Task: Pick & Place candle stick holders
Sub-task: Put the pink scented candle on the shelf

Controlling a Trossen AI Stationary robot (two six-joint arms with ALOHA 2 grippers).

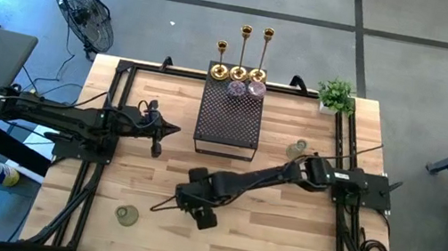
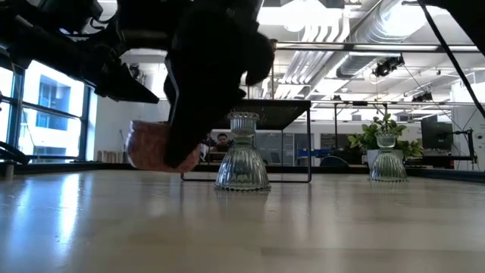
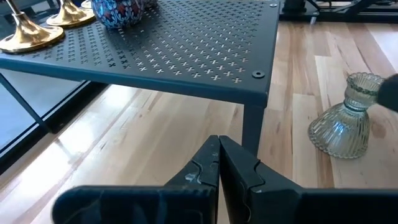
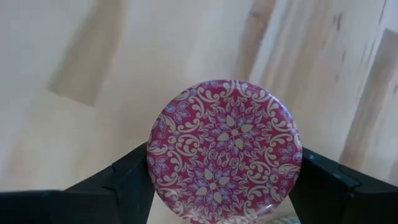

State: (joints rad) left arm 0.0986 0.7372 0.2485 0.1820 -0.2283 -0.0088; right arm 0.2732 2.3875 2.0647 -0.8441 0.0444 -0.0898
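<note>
Got my right jaws (image 4: 224,180) clamped on the pink cup (image 4: 225,148), low over the desk's (image 1: 279,233) near middle. I'd lift straight before swinging to the stand (image 1: 230,113). Left jaws (image 3: 219,171) shut, empty.

Glass vase just right of black mesh stand (image 1: 229,117).

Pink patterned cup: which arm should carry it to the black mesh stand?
Right. The right gripper already clamps the pink patterned cup, above the table's front middle. The left gripper, jaws shut and empty, waits beside the black mesh stand.
</note>
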